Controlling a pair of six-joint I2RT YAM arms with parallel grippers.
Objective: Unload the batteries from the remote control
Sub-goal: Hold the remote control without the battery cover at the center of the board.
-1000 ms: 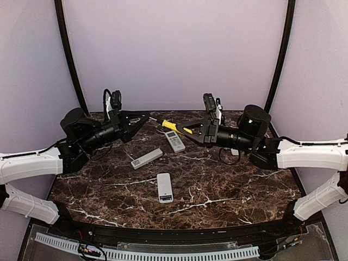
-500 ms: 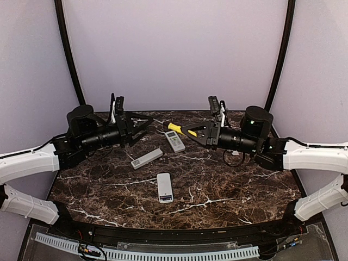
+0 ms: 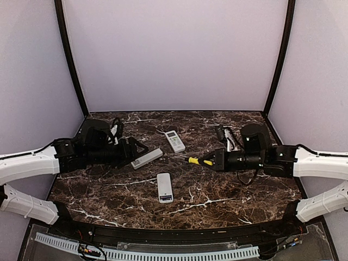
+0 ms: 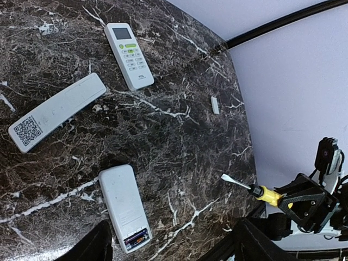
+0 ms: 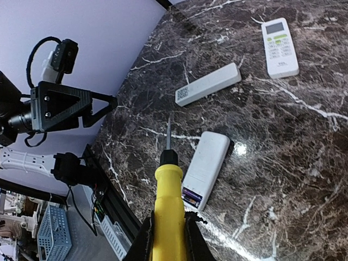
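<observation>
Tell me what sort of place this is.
Probably a robot test cell: plain lilac walls enclose a marble-pattern table, two mounted arms flank it, three remotes lie on it.

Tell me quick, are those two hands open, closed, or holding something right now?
Left hand: open, holding nothing.
Right hand: closed on the yellow-handled screwdriver.

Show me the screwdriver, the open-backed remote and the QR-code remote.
screwdriver (image 5: 167,215), right wrist view, yellow handle.
open-backed remote (image 4: 122,202), left wrist view, mid-body.
QR-code remote (image 4: 61,107), left wrist view, mid-body.
</observation>
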